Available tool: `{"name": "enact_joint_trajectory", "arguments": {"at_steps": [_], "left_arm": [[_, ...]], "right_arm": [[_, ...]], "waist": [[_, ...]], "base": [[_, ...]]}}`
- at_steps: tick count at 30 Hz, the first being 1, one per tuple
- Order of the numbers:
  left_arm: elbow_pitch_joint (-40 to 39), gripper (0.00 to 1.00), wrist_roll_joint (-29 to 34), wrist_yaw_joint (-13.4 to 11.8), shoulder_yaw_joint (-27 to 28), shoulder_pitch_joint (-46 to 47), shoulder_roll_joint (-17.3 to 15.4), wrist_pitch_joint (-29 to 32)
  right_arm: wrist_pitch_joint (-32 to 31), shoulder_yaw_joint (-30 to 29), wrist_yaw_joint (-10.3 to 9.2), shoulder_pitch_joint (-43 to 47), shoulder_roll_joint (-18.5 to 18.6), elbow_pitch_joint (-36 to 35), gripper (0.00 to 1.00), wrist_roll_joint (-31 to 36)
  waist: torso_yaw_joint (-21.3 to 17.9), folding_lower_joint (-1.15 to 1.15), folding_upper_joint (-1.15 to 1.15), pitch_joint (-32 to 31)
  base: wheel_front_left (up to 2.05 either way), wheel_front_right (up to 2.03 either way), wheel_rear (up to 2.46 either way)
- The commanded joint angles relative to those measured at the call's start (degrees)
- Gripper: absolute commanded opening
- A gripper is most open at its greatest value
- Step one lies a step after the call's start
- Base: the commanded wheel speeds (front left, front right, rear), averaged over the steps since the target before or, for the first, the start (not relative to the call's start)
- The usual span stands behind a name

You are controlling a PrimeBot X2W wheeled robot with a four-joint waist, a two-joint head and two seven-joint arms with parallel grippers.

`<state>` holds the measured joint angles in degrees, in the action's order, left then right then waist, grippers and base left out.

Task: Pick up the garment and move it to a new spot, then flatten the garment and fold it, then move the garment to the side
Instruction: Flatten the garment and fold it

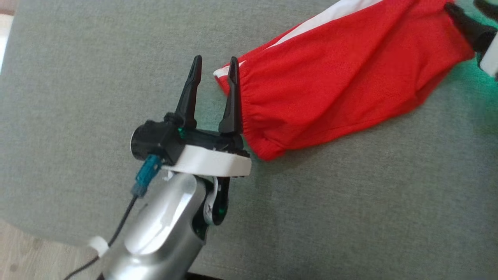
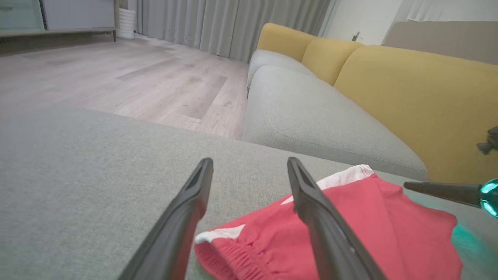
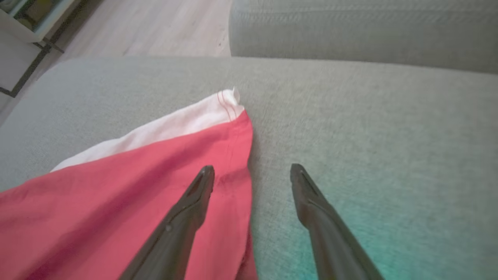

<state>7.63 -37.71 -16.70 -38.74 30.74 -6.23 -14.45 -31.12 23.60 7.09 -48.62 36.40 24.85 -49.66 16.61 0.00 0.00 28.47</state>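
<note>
**Head view.** Showing a red fabric garment with a white side stripe and a gathered elastic waistband (image 1: 342, 77), lying stretched out on a grey-green upholstered seat cushion (image 1: 97, 77) and running from mid-frame toward the upper right corner. Showing the left end effector (image 1: 215, 60) at the waistband end, its two dark fingers standing apart and gripping nothing. Placing one finger across the waistband edge and the other over bare cushion, without settling whether either is touching cloth. Showing the silver forearm (image 1: 163, 233) rising from the lower edge, wrist bent so the fingers are pointing up the frame.

**Left wrist view.** Looking along those parted fingers, low over the cushion, with the waistband corner lying between and beneath them. Taking in a yellow sofa backrest (image 2: 420, 105), a pale wooden floor (image 2: 136, 77) and grey curtains (image 2: 218, 23) beyond.

**Right wrist view.** Showing the right end effector (image 3: 252, 169) at the opposite end, fingers likewise spread and holding nothing. Placing one finger over red cloth near the hem and the other over bare cushion, with the white-striped hem corner lying just ahead.

**Step, judged.** Flattening, and looking close to done: garment spread with few wrinkles, already folded in half lengthwise. Next move calling for closing the right fingers briefly on the cloth at their end to adjust it, the left staying open. Also calling for keeping the cloth taut, before shifting the folded piece aside.
</note>
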Motion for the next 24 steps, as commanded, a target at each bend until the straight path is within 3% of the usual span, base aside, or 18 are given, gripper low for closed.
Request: {"name": "enact_joint_trajectory", "arguments": {"at_steps": [1,6,13,14,15,16,24], "left_arm": [[-2.63,1.0,1.86,-0.18,2.69,-1.16,-0.18,-0.53],[-5.49,1.0,11.04,2.72,5.19,-4.49,2.14,-0.53],[-5.08,1.0,14.55,6.19,6.88,-8.42,3.21,-0.54],[-4.91,1.0,14.72,6.47,7.17,-8.86,3.25,-0.54],[-4.74,1.0,14.84,6.71,7.49,-9.25,3.29,-0.54],[-4.64,1.0,14.83,6.88,7.77,-9.62,3.31,-0.54],[-2.44,1.0,15.72,8.32,10.88,-13.96,3.34,-0.54]], "right_arm": [[-1.2,-1.02,0.4,0.73,-0.19,-1.23,1.0,0.64],[-7.34,-4.7,0.4,0.98,-3.34,2.04,1.0,5.7],[-15.87,-7.84,0.4,3.42,-9.05,1.63,1.0,6.5],[-16.82,-7.81,0.4,3.92,-9.43,0.54,0.47,6.3],[-17.24,-7.95,0.4,4.41,-9.69,-0.51,0.15,6.26],[-17.42,-7.77,0.4,4.96,-9.91,-1.76,0.0,6.27],[-10.87,-13.29,0.4,11.28,-13.52,-4.76,0.0,4.39]], "waist": [[0.82,0.0,0.0,0.79],[3.13,0.0,0.0,1.73],[4.01,0.0,0.0,0.71],[3.95,0.0,0.0,0.55],[3.84,0.0,0.0,0.34],[3.63,0.0,0.0,0.03],[-1.74,0.0,0.0,-5.36]], "base": [[0.0,0.0,0.0],[0.0,0.0,0.0],[0.0,0.0,0.0],[0.0,0.0,0.0],[0.0,0.0,0.0],[0.0,0.0,0.0],[0.0,0.0,0.0]]}}
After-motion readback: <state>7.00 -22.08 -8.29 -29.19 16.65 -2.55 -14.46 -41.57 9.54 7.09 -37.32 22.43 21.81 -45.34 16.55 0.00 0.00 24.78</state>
